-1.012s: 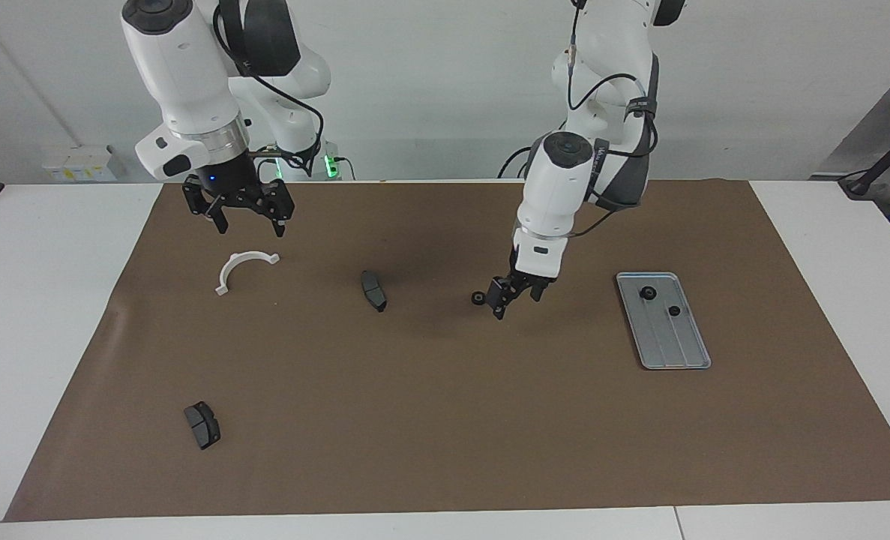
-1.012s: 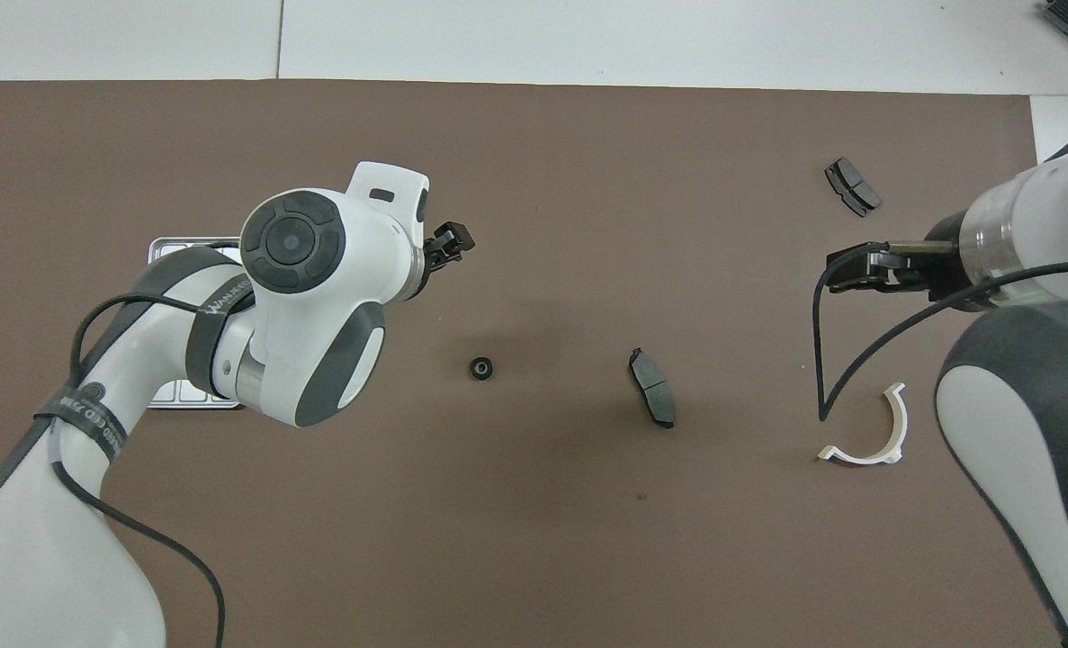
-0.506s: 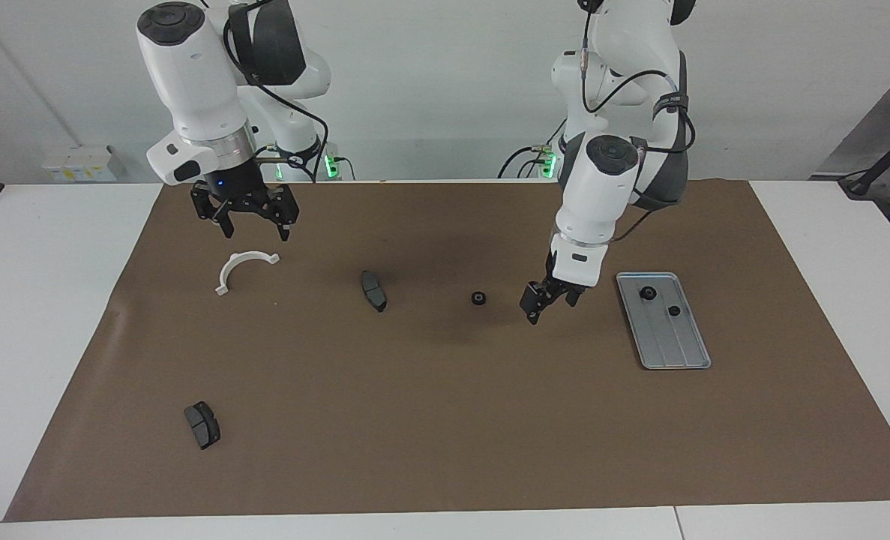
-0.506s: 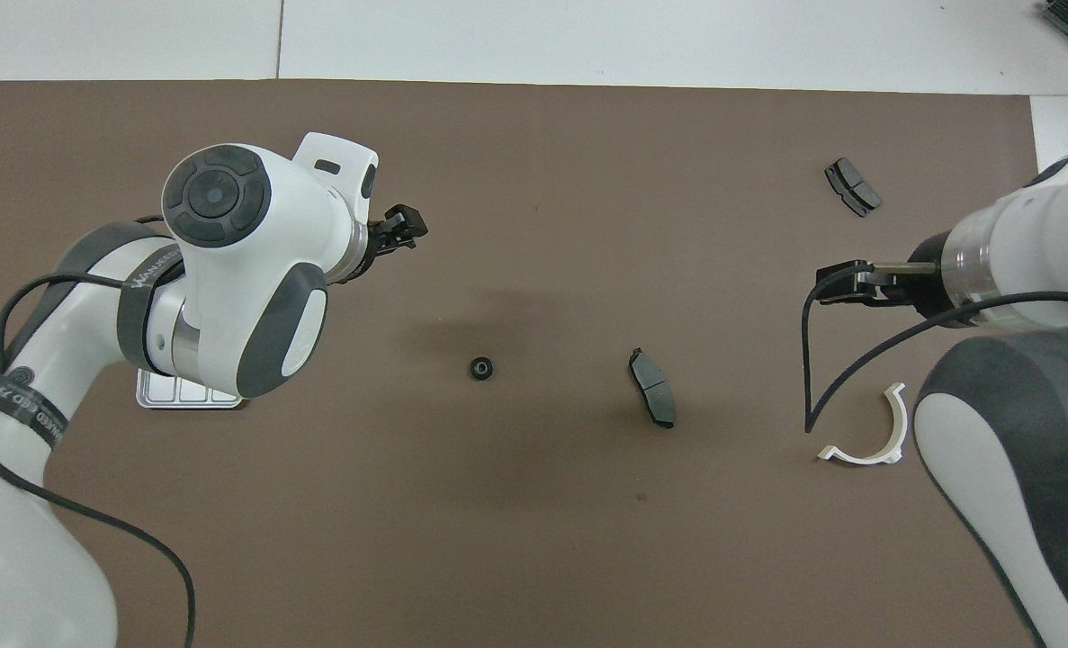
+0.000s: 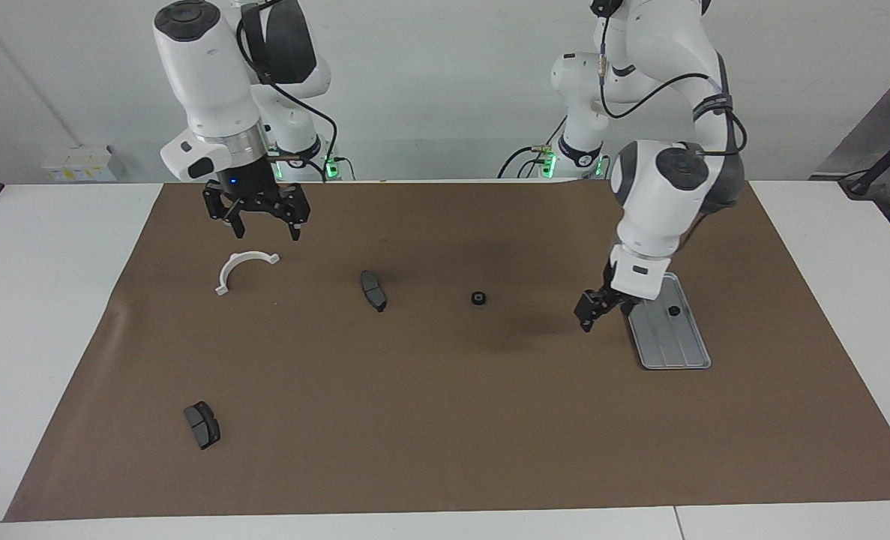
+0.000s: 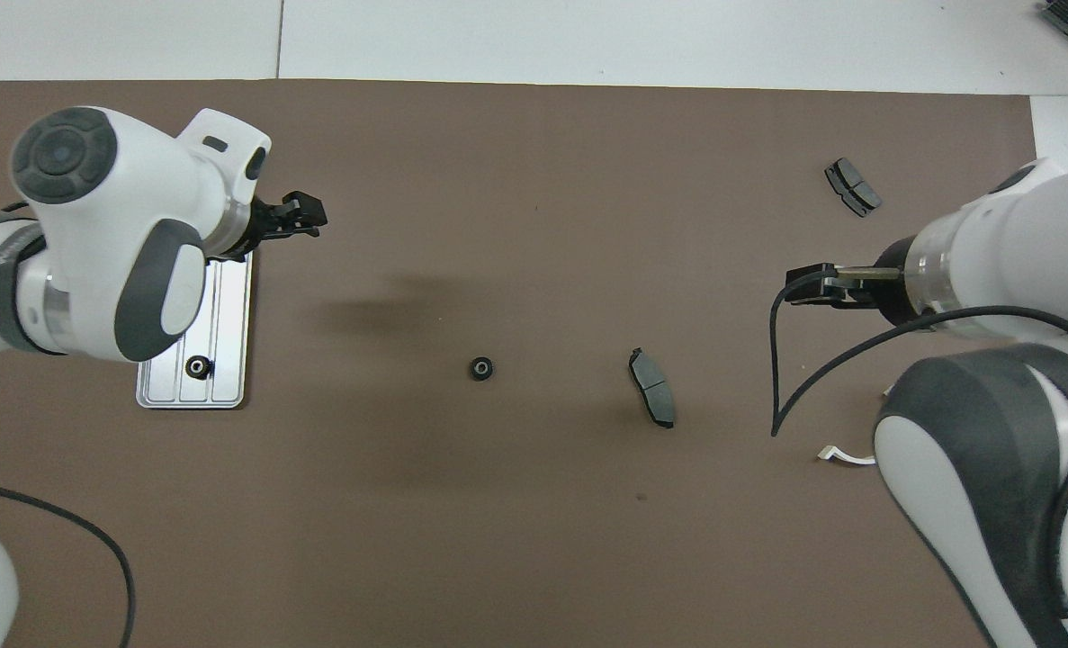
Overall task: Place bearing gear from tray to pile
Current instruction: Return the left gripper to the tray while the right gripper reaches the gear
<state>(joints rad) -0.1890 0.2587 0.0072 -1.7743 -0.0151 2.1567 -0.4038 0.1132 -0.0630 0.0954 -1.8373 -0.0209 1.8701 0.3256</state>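
One small black bearing gear (image 5: 478,298) lies on the brown mat between the tray and a brake pad; it also shows in the overhead view (image 6: 481,368). The silver tray (image 5: 675,346) (image 6: 228,310) holds another gear (image 5: 674,310) (image 6: 197,365). My left gripper (image 5: 591,309) (image 6: 305,216) is open and empty, over the mat at the tray's edge. The pile is a white half-ring bracket (image 5: 242,267) (image 6: 844,457) and two dark brake pads (image 5: 373,290) (image 5: 202,424). My right gripper (image 5: 259,223) (image 6: 803,286) is open and empty, up over the mat beside the bracket.
The brown mat (image 5: 445,420) covers most of the white table. The left arm hides part of the tray in both views. The right arm covers most of the bracket in the overhead view.
My left gripper has moved away from the gear on the mat and over to the tray's edge. The gear has stayed put. My right gripper has shifted slightly toward the table's middle.
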